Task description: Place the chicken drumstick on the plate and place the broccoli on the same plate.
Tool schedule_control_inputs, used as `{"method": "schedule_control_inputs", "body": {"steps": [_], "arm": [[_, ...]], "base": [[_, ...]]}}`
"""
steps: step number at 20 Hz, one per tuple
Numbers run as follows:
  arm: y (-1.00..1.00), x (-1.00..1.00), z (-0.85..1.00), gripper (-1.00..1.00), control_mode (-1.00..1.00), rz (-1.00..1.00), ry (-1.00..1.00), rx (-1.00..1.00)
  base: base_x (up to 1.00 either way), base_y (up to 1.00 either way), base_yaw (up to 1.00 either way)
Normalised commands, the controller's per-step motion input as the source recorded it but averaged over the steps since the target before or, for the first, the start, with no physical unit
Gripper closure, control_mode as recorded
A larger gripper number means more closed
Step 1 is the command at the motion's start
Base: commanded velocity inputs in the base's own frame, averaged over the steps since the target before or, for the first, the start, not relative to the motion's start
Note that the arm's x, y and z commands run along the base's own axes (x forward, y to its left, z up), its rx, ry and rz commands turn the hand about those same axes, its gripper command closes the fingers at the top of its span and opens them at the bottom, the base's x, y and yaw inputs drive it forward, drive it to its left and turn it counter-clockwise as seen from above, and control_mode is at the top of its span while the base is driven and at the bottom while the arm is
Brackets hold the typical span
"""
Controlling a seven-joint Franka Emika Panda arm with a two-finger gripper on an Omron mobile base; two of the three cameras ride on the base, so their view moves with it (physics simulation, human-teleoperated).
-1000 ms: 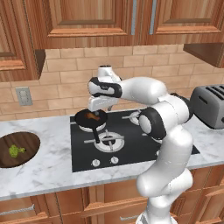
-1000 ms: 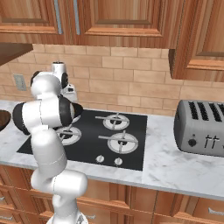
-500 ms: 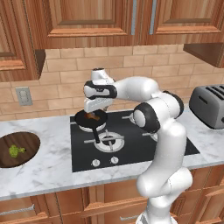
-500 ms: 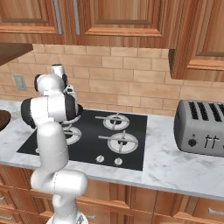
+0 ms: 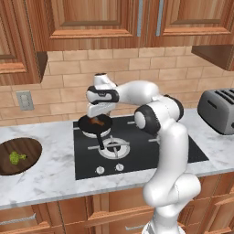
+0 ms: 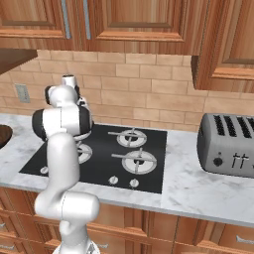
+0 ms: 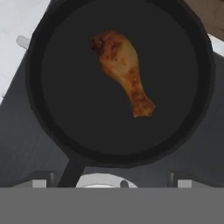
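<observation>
gripper [image 5: 97, 118]: spread wide, empty, above pan [image 7: 48, 131] | drumstick [image 7: 121, 70]: loose in pan on stove [image 5: 183, 151] | broccoli [image 5: 17, 158]: on wooden board [image 5: 27, 148], well apart | risk: drumstick lies diagonally; misaligned fingers may pinch the tapered end, letting it slip or skid against the pan wall

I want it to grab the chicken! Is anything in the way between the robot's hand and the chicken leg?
No. The chicken drumstick lies bare in the black frying pan, and the gripper hangs open right above it with nothing visible between.
</observation>
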Motion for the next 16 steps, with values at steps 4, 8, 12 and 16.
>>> {"method": "schedule_control_inputs", "body": {"steps": [4,8,12,16], "arm": [[0.12,0.33,-0.24,-1.0,-1.0,0.0,0.0,-0.01],[0.13,0.3,-0.24,-1.0,-1.0,0.0,0.0,-0.01],[0.03,0.31,-0.25,-1.0,-1.0,0.0,0.0,0.0],[0.01,0.26,-0.2,-1.0,-1.0,0.0,0.0,0.0]], "base": [[0.0,0.0,0.0],[0.0,0.0,0.0],[0.0,0.0,0.0],[0.0,0.0,0.0]]}}
